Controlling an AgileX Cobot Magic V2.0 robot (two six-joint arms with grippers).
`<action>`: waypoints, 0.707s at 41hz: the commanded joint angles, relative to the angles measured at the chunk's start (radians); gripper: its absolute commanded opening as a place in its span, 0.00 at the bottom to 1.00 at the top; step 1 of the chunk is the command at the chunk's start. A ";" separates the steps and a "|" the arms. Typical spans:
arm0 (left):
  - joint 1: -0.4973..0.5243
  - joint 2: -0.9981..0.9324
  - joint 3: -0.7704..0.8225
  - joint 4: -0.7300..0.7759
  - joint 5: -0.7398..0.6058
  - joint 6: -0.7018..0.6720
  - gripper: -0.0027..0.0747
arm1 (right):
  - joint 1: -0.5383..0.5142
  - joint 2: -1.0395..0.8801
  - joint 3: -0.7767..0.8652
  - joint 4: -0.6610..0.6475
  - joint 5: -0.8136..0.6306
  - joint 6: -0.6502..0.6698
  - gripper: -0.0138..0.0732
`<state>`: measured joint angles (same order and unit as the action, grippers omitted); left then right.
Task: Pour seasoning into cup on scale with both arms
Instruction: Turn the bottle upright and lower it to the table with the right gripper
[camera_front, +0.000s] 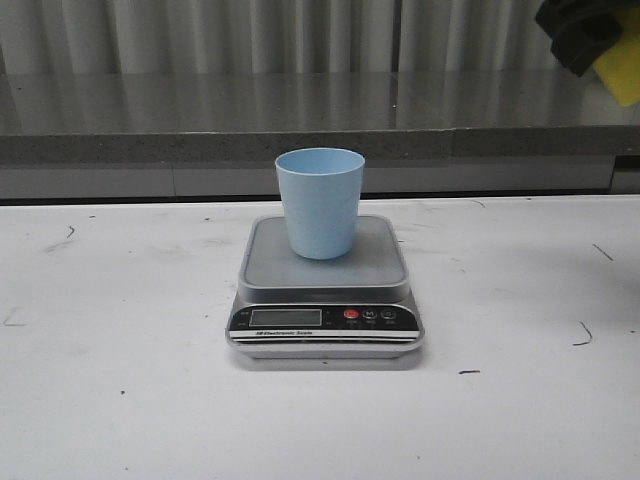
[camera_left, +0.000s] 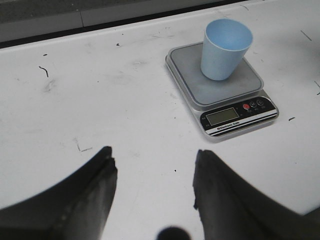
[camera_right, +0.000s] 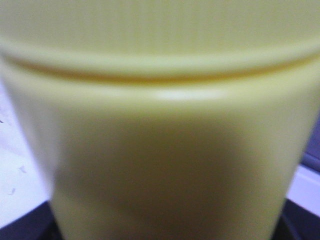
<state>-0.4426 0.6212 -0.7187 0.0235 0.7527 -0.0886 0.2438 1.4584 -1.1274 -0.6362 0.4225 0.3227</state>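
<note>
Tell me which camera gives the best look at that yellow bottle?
None shows it whole. The right wrist view fills with the yellow bottle, but blurred and very close. The front view catches only a yellow corner at the upper right, beside a black part. The left wrist view misses it entirely.

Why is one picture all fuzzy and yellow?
In the right wrist view the tall yellow plastic squeeze bottle sits so close to the lens that it blurs and fills the frame. The front view is sharp on the pale blue plastic cup. The left wrist view blurs only its own dark fingers.
</note>
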 joint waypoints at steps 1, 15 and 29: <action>0.003 0.001 -0.028 -0.004 -0.067 -0.008 0.49 | -0.047 -0.122 0.095 0.035 -0.265 0.009 0.52; 0.003 0.001 -0.028 -0.004 -0.067 -0.008 0.49 | -0.228 -0.119 0.469 0.052 -1.040 -0.003 0.52; 0.003 0.001 -0.028 -0.004 -0.067 -0.008 0.49 | -0.267 0.125 0.493 0.167 -1.414 -0.129 0.52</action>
<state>-0.4426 0.6212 -0.7187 0.0235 0.7527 -0.0886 -0.0158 1.5674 -0.6103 -0.5361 -0.7765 0.2294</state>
